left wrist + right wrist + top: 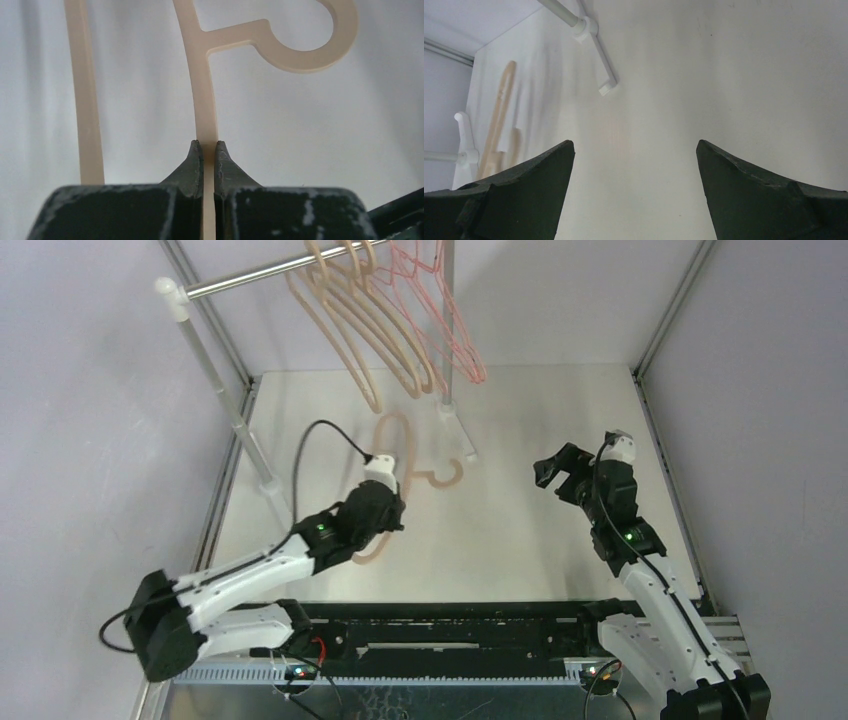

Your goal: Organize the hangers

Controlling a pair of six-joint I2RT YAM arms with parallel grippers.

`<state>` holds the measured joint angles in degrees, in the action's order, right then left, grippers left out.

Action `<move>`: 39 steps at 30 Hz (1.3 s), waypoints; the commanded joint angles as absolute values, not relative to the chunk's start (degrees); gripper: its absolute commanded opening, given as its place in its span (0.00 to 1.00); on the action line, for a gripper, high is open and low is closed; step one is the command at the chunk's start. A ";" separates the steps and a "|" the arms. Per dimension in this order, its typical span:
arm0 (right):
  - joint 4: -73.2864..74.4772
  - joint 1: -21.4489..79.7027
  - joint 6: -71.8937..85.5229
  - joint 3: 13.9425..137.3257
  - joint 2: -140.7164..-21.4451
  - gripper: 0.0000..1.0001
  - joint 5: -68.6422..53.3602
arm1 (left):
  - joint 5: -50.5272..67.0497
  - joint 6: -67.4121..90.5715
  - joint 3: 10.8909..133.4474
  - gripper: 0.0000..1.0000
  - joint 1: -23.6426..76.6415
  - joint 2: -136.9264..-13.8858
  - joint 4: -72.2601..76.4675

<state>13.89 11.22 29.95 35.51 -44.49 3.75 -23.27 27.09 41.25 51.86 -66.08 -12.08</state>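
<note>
Hangers: beige batch point(345, 315) and pink wire batch point(440, 310) hung on rail point(255, 276), beige to the left of pink, all bunched toward rail's right end. One more beige hanger point(204, 100) held up above the worktop point(500, 540), below rail, hook pointing right. Left tool point(205, 147) clamped shut on that hanger's thin bar, one pad each side, just short of the hook neck; hanger's second bar parallel, off to the left in wrist view. Right tool point(553, 472) spread wide, gripping nothing, over bare worktop, below rail's right end and well right of the loose hanger. Right wrist view: plain worktop between the fingers, rail foot point(599, 75) and loose hanger up-left.
</note>
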 commanded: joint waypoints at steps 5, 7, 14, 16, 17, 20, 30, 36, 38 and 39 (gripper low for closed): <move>9.26 11.16 30.58 35.52 -44.21 1.00 1.82 | -28.41 31.11 37.95 0.00 44.49 -49.38 -17.20; 9.10 11.31 30.63 35.51 -44.36 1.00 1.76 | -29.77 31.37 37.31 0.00 43.70 -46.67 -18.60; 9.23 12.08 30.77 35.56 -44.34 1.00 2.23 | -28.44 29.58 37.73 0.08 43.15 -49.54 -19.47; 9.59 12.13 30.54 35.51 -44.02 1.00 2.64 | -28.22 28.97 37.27 0.34 43.11 -51.93 -18.64; 9.73 12.17 30.46 35.51 -43.84 1.00 2.68 | -28.43 28.74 37.00 0.37 42.84 -53.05 -18.06; 10.26 12.15 30.29 35.55 -43.24 1.00 2.77 | -23.77 28.39 35.62 0.40 38.48 -56.17 -14.43; 12.42 12.04 30.20 35.56 -42.02 1.00 3.22 | -17.97 20.39 41.44 0.64 29.79 -68.37 -16.65; 11.51 11.69 29.74 35.54 -42.83 1.00 2.50 | -13.29 19.02 43.01 0.65 23.70 -73.46 -16.17; 11.37 11.69 29.74 35.51 -43.17 1.00 2.47 | -10.18 17.56 45.15 0.67 22.35 -76.63 -17.18; 11.42 11.69 29.74 35.51 -43.42 1.00 2.56 | -8.34 16.91 46.40 0.68 21.96 -78.41 -17.77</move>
